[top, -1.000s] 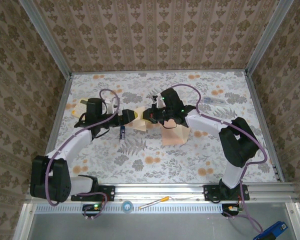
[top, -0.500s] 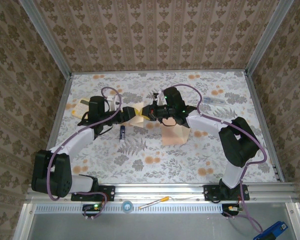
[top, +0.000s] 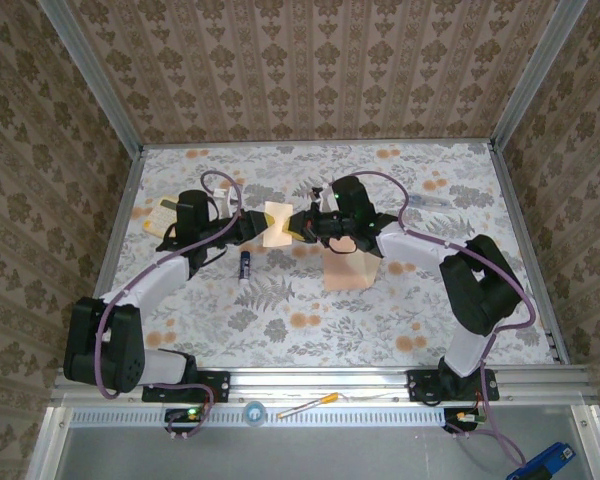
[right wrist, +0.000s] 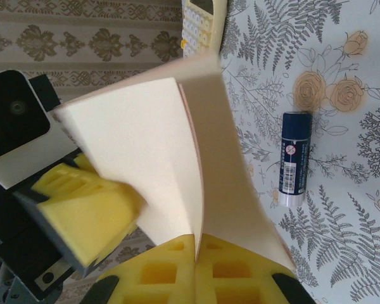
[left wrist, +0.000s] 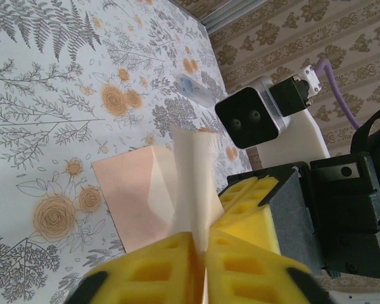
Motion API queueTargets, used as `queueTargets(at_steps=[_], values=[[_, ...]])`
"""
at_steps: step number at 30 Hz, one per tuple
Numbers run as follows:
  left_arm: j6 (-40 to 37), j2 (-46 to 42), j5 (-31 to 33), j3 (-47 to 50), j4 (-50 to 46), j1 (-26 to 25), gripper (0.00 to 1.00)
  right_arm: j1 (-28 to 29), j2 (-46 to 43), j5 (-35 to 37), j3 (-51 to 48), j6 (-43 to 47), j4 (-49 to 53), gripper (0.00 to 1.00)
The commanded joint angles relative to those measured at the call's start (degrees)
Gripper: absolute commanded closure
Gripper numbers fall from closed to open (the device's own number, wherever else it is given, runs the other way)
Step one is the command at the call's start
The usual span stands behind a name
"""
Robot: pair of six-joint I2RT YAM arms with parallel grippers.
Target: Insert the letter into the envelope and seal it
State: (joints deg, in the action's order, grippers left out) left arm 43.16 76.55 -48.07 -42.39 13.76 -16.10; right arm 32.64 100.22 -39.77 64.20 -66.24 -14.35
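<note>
Left hand (top: pixel 263 226) and right hand (top: pixel 298 227) both pinched shut on letter (top: pixel 279 220), held between them above table (top: pixel 400 320). Letter: thin paper, bent into a V, pale cream faces showing. Envelope (top: pixel 348 272) flat under right arm, salmon, paler flap. Blue glue stick (top: pixel 245 264) nearby. Yellow gridded pads (right wrist: pixel 171 278).

Envelope (top: pixel 345 272) on table (top: pixel 380 325) (letter (top: pixel 277 222) to left)
</note>
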Motion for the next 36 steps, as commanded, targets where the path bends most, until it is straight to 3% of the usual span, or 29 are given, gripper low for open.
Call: queueTargets(at_steps=[1,3,6,9,14,22,36], values=[[0.3,0.3,-1.8,-0.3,2.0,-0.4,0.97,-0.4,-2.1,-1.4,-0.8,0.0,-1.8,1.0],[0.4,0.4,-1.8,-0.5,1.8,-0.3,1.0,-0.5,-2.3,-1.7,-0.7,0.3,-2.0,1.0],[1.1,0.5,-1.8,-0.7,2.4,0.1,1.0,-1.1,-2.9,-2.6,-0.8,2.1,-1.2,0.65],[3.4,0.6,-2.9,-0.5,5.0,0.6,1.0,-2.7,-4.8,-2.9,-1.5,6.2,2.2,0.38],[8.7,1.2,-5.0,-0.9,12.4,0.8,1.0,-6.4,-7.5,-6.7,-4.1,11.6,2.5,0.19],[11.7,2.7,-7.3,-1.5,18.0,-0.1,1.0,-8.1,-8.0,-12.8,-7.5,14.0,-6.6,0.16],[13.6,3.0,-7.3,-1.2,21.1,-1.9,1.0,-7.0,-3.0,-15.1,-6.1,9.6,-20.2,0.21]])
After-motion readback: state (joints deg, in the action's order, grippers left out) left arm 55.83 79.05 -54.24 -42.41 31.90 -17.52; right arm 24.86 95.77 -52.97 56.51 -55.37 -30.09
